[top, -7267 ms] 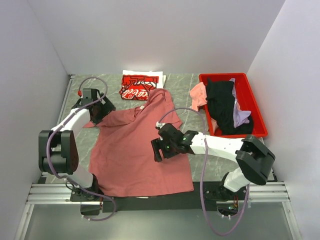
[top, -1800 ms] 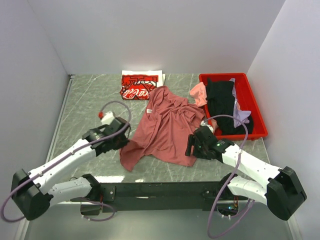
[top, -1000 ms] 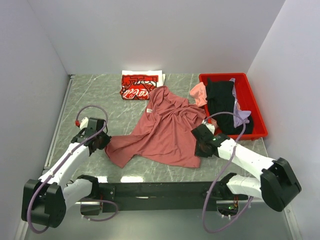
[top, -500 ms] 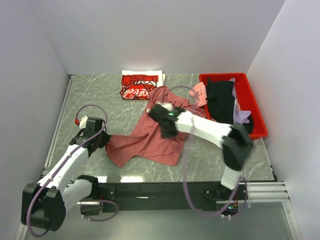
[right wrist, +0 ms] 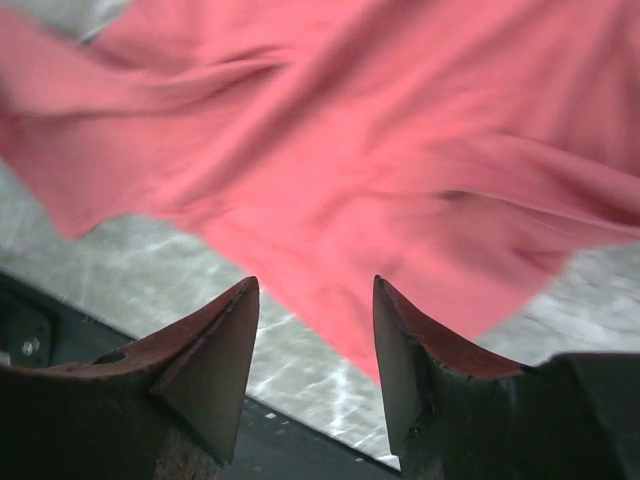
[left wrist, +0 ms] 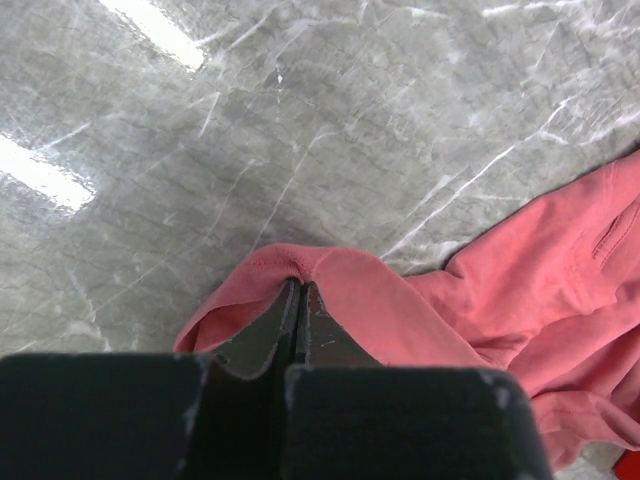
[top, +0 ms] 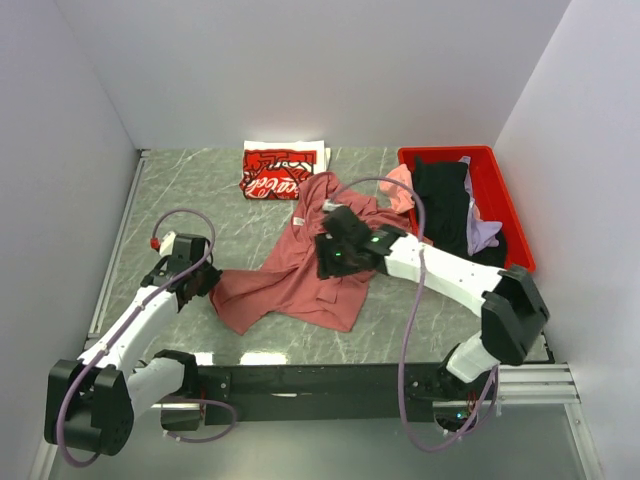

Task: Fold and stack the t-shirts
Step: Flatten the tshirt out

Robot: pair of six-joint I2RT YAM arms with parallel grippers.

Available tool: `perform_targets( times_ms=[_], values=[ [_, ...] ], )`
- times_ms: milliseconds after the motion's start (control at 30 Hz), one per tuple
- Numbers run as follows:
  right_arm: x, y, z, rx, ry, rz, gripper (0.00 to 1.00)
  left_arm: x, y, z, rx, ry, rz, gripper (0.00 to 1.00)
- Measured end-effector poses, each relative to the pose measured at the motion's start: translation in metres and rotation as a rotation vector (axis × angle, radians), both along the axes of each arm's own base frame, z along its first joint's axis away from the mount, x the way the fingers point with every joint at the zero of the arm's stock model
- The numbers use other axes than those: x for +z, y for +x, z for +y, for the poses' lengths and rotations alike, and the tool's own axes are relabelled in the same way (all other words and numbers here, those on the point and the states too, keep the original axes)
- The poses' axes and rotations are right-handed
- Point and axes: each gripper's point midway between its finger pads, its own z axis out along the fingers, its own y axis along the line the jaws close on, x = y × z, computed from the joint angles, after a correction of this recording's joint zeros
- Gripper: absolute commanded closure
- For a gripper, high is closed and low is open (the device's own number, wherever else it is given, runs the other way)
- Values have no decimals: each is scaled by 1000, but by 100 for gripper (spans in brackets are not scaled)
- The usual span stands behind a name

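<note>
The dusty-rose t-shirt lies crumpled mid-way across the grey table. Its left edge is pinched between the clenched fingers of the left gripper, low near the table's left side. The right gripper hangs over the shirt's middle, jaws apart and nothing between them; whether its tips touch the cloth is hard to tell. The folded red-and-white t-shirt sits at the back. The red bin on the right holds a black tee and a lavender tee.

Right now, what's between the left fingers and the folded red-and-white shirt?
Only bare tabletop, in the top view. The left fingers are shut on the dusty-rose shirt, which spreads rightward and back, right beside the folded red-and-white shirt.
</note>
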Motion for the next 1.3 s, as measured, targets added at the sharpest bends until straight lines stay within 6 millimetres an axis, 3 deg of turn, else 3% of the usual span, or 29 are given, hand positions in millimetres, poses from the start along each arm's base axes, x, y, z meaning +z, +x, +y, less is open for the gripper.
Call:
perform_targets(
  times_ms=[133, 233, 333, 633, 1067, 1300],
  values=[
    [-22, 3, -32, -86, 43, 61, 43, -1, 2, -1, -4, -5, -1, 99],
    [-48, -16, -37, -82, 37, 141, 44, -1, 2, -2, -6, -9, -2, 99],
    [-63, -27, -37, -80, 46, 194, 46, -4, 0, -1, -6, -8, 4, 99],
    [-72, -20, -20, -88, 99, 209, 50, -5, -1, -1, -5, -7, 7, 99],
    [-91, -27, -27, -122, 70, 252, 50, -4, -1, -1, -5, -8, 0, 99],
    [-94, -28, -26, -128, 77, 257, 57, -6, 1, -2, -12, -5, 2, 99]
  ],
)
